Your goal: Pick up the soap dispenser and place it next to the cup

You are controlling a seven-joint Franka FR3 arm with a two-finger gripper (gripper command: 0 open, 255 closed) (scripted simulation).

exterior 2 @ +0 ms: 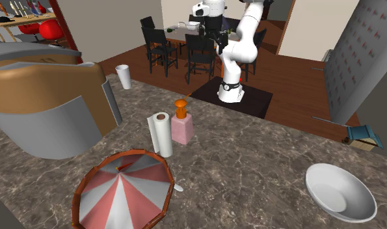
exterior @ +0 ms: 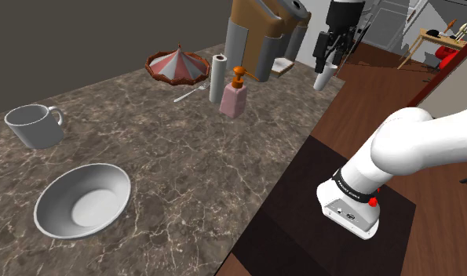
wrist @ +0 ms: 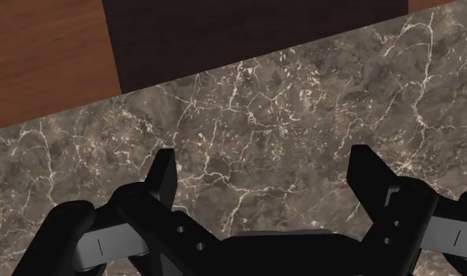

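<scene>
The soap dispenser [exterior: 235,96] [exterior 2: 181,126] is a pink bottle with an orange pump, standing upright on the dark marble counter [exterior: 169,165] beside a paper towel roll [exterior: 217,78] [exterior 2: 161,133]. A plain white cup [exterior: 326,78] [exterior 2: 123,76] stands near the counter's far corner. A white mug [exterior: 35,125] sits at the shoulder view's left. My black gripper [exterior: 331,56] [wrist: 264,157] hangs open and empty high over the counter's edge, well away from the dispenser. In the shoulder view it appears just above the white cup.
A white bowl [exterior: 82,200] [exterior 2: 338,192] lies near the counter's front. A red-and-white striped dome [exterior: 176,65] [exterior 2: 123,192], a fork [exterior: 191,92] and a big brown-and-grey appliance [exterior: 263,35] [exterior 2: 49,97] crowd the area behind the dispenser. Black chairs [exterior 2: 172,45] stand on the wooden floor.
</scene>
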